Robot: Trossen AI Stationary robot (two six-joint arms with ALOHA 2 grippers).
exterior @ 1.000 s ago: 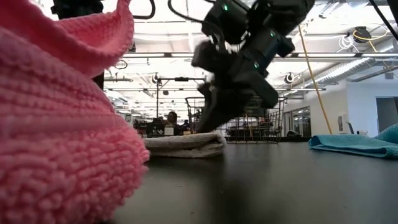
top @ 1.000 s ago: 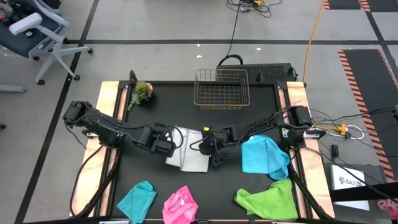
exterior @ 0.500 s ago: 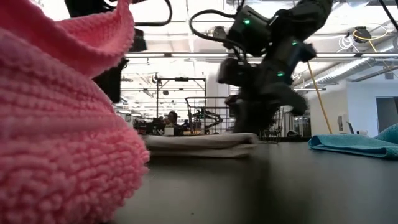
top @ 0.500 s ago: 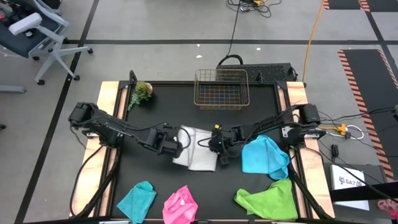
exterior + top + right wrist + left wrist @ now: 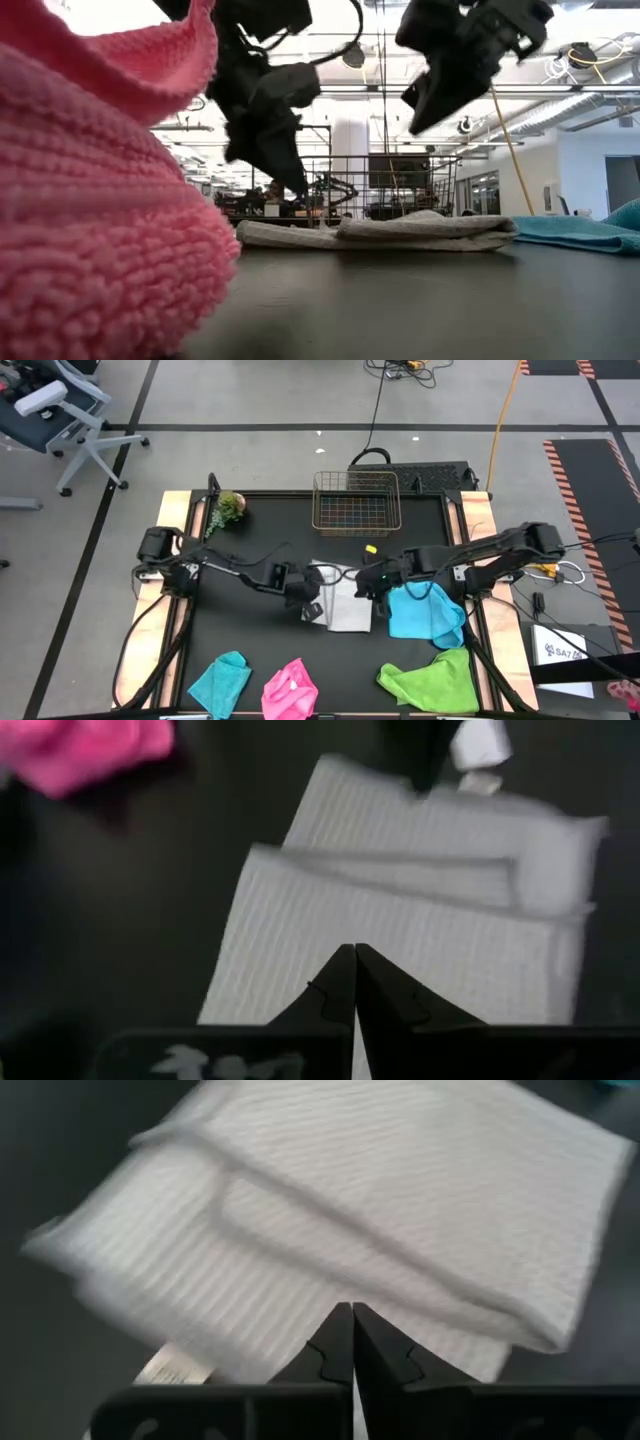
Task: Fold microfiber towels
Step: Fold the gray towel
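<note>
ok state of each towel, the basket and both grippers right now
white towel: folded, flat mid-table
sky blue towel: crumpled
lime green towel: crumpled
hot pink towel: crumpled
teal towel: crumpled
wire basket: upright, looks empty
left gripper: shut
right gripper: shut, lifted

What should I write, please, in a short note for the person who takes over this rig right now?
Left pincer: shut, empty, at the white towel's left edge.
Right pincer: shut, empty, raised at its right edge.
White towel: folded, table centre.
Sky blue towel: crumpled, to the right of the white one.
Lime green towel, hot pink towel, teal towel: crumpled along the front edge.
Done: the white towel looks folded.
Left: four towels.
</note>
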